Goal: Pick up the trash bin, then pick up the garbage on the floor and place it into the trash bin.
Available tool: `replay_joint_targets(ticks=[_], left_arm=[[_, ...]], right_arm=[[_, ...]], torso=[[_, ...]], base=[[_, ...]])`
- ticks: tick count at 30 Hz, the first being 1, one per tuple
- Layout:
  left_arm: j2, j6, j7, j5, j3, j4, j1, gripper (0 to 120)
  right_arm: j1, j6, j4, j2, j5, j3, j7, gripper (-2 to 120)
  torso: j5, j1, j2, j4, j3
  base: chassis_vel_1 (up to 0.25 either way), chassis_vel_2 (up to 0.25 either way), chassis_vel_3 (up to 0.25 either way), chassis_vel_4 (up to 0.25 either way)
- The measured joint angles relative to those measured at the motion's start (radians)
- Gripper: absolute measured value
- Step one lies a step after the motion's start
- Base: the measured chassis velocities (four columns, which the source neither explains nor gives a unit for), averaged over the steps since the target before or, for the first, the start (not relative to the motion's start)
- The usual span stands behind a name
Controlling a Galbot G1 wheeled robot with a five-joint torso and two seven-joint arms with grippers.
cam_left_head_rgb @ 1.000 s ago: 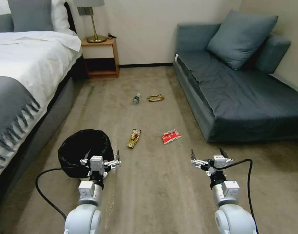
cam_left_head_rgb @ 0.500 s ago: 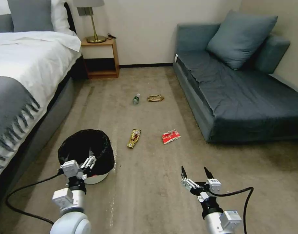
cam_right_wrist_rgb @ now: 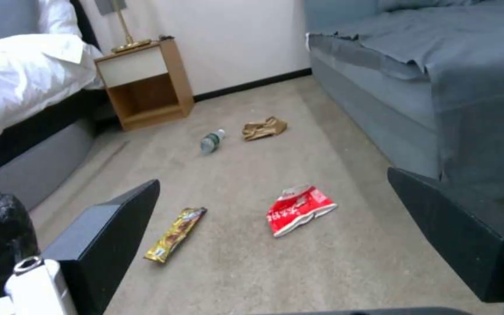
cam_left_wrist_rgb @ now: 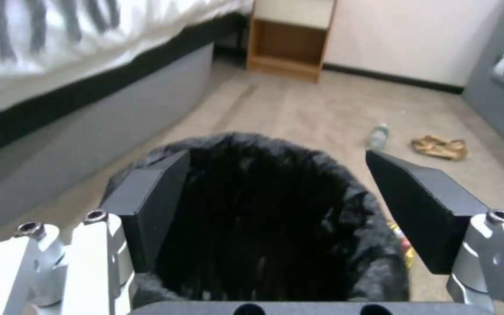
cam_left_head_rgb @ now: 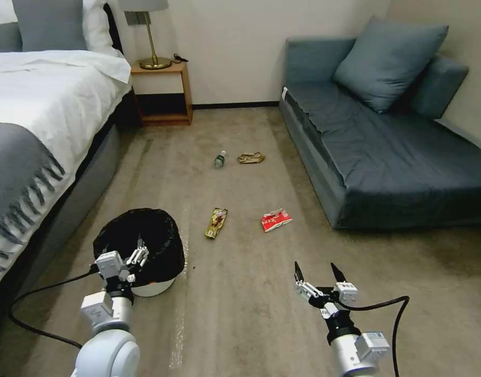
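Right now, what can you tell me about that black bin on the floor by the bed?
The trash bin is small, round and low, with a white base showing under a glossy, crinkled black bag liner folded over its rim. It stands upright on the beige carpet beside the bed, its mouth open; its inside looks dark. The left gripper hovers at its near rim with jaws open, not visibly gripping it. The gold-brown wrapper lies apart, on its sofa side.
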Motion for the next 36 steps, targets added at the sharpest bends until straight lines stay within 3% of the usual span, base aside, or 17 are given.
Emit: replay_joint_targets(ticks=[4,8,10,15,18,22,30,36], left_arm=[[0.053,0.091,-0.053,-0.135,-0.075,0.013,-0.023,79],[0.081,0.126,-0.078,-0.195,-0.113,0.032,-0.031,80],[0.113,0.170,-0.115,-0.281,-0.155,0.050,-0.035,84],[0.132,0.245,-0.160,-0.414,-0.190,0.059,-0.051,88],[0.141,0.308,-0.201,-0.513,-0.189,0.071,-0.076,88],[0.142,0.339,-0.217,-0.568,-0.180,0.082,-0.096,88],[0.146,0.401,-0.251,-0.732,-0.108,0.199,-0.223,88],[0.155,0.425,-0.260,-0.760,-0.082,0.265,-0.274,90]], right_arm=[[0.010,0.000,-0.006,-0.018,0.009,0.015,-0.012,100],[0.014,0.000,-0.010,-0.021,0.013,0.019,-0.016,100],[0.019,0.001,-0.014,-0.022,0.014,0.020,-0.022,100],[0.028,0.003,-0.018,-0.018,0.014,0.015,-0.028,100],[0.032,0.003,-0.018,-0.017,0.015,0.015,-0.033,100],[0.031,0.004,-0.015,-0.018,0.019,0.019,-0.037,100],[0.024,0.010,-0.007,-0.021,0.036,0.041,-0.048,100],[0.026,0.010,-0.006,-0.020,0.044,0.048,-0.052,100]], torso=[[0.0001,0.000,0.000,0.0001,0.000],[0.0001,0.000,0.000,0.0000,0.000],[0.0000,0.000,0.000,0.0000,0.000],[0.0000,0.000,0.000,0.0001,0.000],[0.0000,0.000,0.000,0.0001,0.000],[0.0000,0.000,0.000,0.0002,0.000],[0.0000,0.000,0.000,-0.0001,0.000],[0.0002,0.000,0.000,0.0000,0.000]], base=[[0.000,0.000,0.000,0.000],[0.000,0.000,0.000,0.000],[0.000,0.000,0.000,0.000],[0.000,0.000,0.000,0.000],[0.000,0.000,0.000,0.000],[0.000,0.000,0.000,0.000],[0.000,0.000,0.000,0.000],[0.000,0.000,0.000,0.000]])
